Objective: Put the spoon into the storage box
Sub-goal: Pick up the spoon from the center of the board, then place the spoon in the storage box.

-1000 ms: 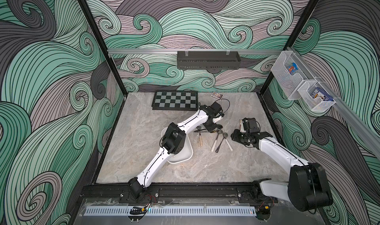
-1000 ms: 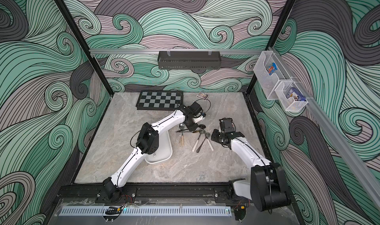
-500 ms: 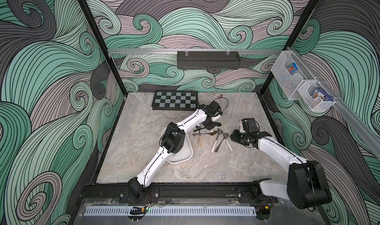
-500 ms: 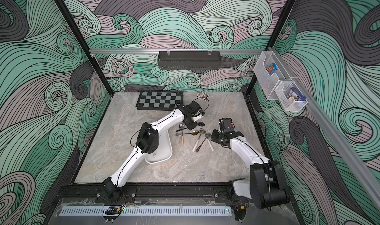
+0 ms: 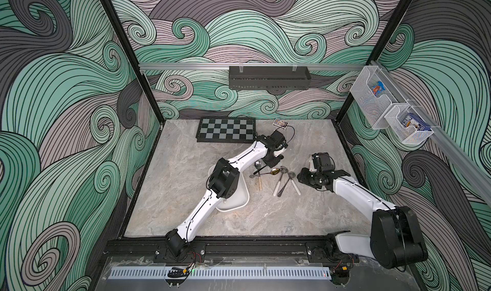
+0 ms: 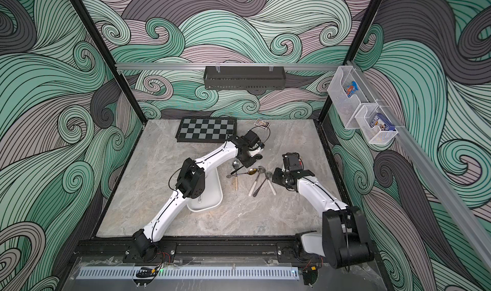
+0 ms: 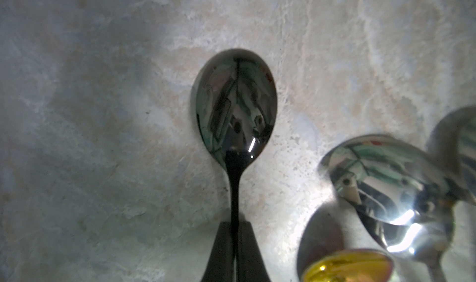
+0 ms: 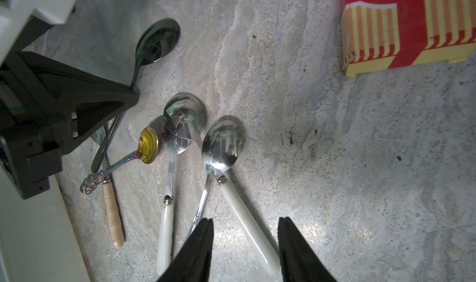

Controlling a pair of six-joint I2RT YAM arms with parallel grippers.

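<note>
My left gripper (image 7: pixel 235 225) is shut on the thin handle of a dark, shiny spoon (image 7: pixel 235 105), whose bowl lies low over the marble. In both top views this spoon (image 5: pixel 258 165) (image 6: pixel 235 164) sits just beside the left gripper (image 5: pixel 271 162). The storage box (image 5: pixel 240 199) (image 6: pixel 212 194), a white smooth tub, stands partly hidden under the left arm's elbow. My right gripper (image 8: pixel 246 224) is open, hovering over the handle of a white-handled spoon (image 8: pixel 244 216) without touching it.
Several other spoons lie together: a gold-bowled one (image 8: pixel 148 145), a wood-handled one (image 8: pixel 113 216), a second white-handled one (image 8: pixel 164 229). A chessboard (image 5: pixel 225 129) and a card pack (image 5: pixel 280 123) lie at the back. A red-striped box (image 8: pixel 407 25) shows in the right wrist view.
The left gripper's jaws have closed onto the dark spoon's handle. The right arm has stayed where it was, still open.
</note>
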